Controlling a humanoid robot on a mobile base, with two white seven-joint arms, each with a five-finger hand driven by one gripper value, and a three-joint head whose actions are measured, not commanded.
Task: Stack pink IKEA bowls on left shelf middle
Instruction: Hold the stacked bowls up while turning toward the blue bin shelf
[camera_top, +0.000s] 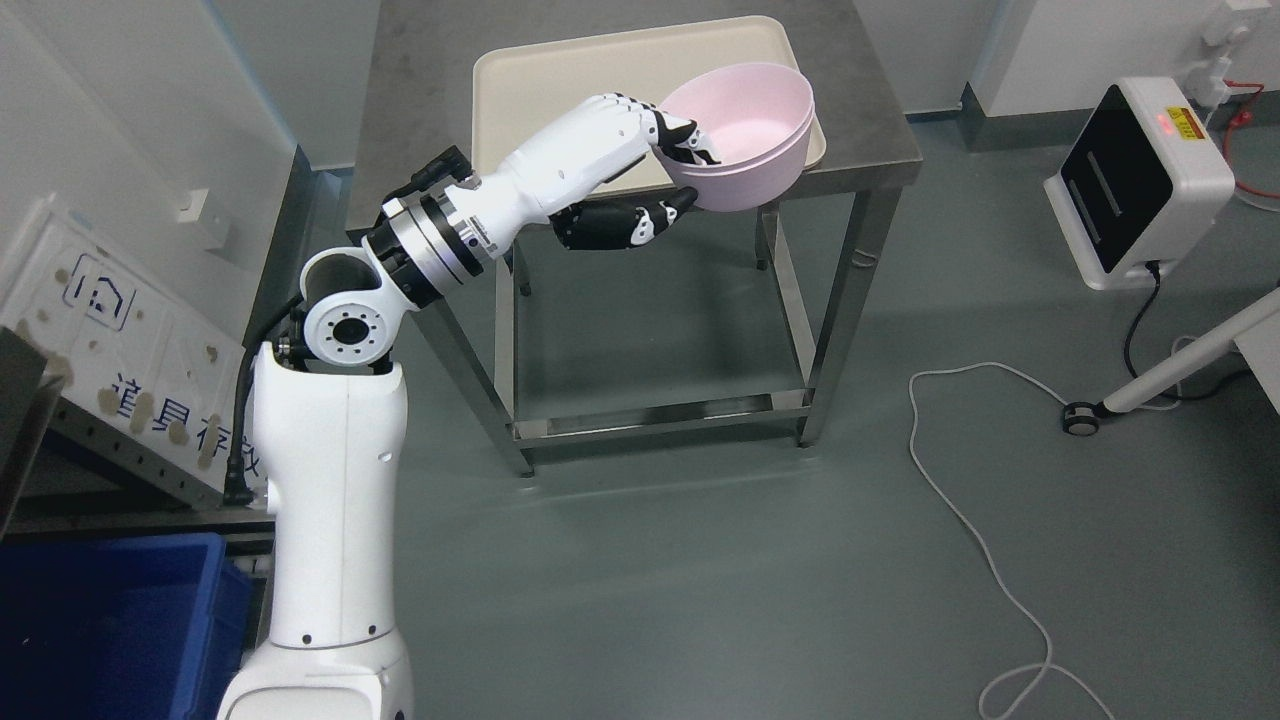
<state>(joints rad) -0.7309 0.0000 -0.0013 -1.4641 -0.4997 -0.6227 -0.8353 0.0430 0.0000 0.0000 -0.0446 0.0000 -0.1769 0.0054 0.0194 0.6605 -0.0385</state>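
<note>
Gripping the pink bowl (745, 135) by its near rim over the tray (560, 70) on the tabletop (420, 80), the left hand (665, 165) was mid-pickup; next it likely needed lifting and carrying leftward to the shelf.

The left arm (330, 500) is rising from the lower left of the frame, bending at a round white joint and reaching toward the upper middle. Its hand (640, 165) is curling its fingers (680, 135) over a rim up there, with the dark thumb (650, 222) pressing from below (a pinching grip, the palm turned toward the right). The wrist is angling upward and to the right.
</note>
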